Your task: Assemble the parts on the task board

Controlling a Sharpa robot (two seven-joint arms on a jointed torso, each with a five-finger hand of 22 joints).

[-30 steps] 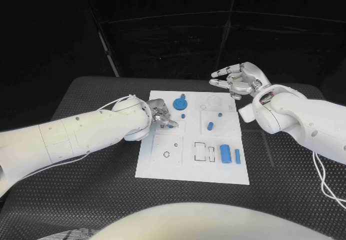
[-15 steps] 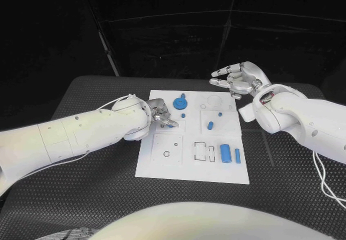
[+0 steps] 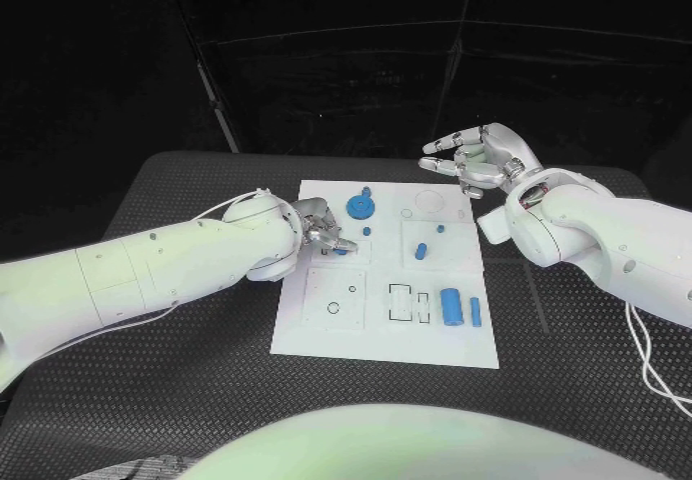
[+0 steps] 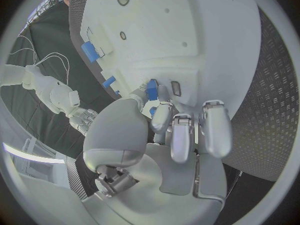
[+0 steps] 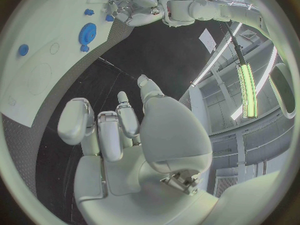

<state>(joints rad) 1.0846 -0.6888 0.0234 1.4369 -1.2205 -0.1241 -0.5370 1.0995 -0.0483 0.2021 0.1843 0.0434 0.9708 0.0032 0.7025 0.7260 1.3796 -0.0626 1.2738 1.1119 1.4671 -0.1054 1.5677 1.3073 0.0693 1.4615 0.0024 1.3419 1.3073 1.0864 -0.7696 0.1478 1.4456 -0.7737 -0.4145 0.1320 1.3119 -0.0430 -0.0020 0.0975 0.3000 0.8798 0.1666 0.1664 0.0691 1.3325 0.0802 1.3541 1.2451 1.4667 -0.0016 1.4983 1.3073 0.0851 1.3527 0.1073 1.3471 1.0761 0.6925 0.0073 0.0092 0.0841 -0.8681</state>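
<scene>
The white task board point(image 3: 378, 330) lies in the middle of the table. My left hand point(image 3: 323, 233) rests over the board's upper left area and pinches a small blue part point(image 4: 152, 90) between thumb and a finger, low against the board point(image 4: 187, 30). My right hand point(image 3: 477, 158) hovers above the table beyond the board's far right corner, fingers apart and holding nothing point(image 5: 119, 130). On the board lie a round blue disc point(image 3: 359, 207), a small blue peg point(image 3: 366, 190), an oblong blue piece point(image 3: 420, 251), a blue cylinder point(image 3: 451, 306) and a thin blue bar point(image 3: 475, 311).
The board has empty recesses: a round hole point(image 3: 335, 308) and rectangular slots point(image 3: 404, 303) in its near half, and a circular outline point(image 3: 428, 205) at the far right. Black ribbed table point(image 3: 173, 390) surrounds the board. White cables trail from both arms.
</scene>
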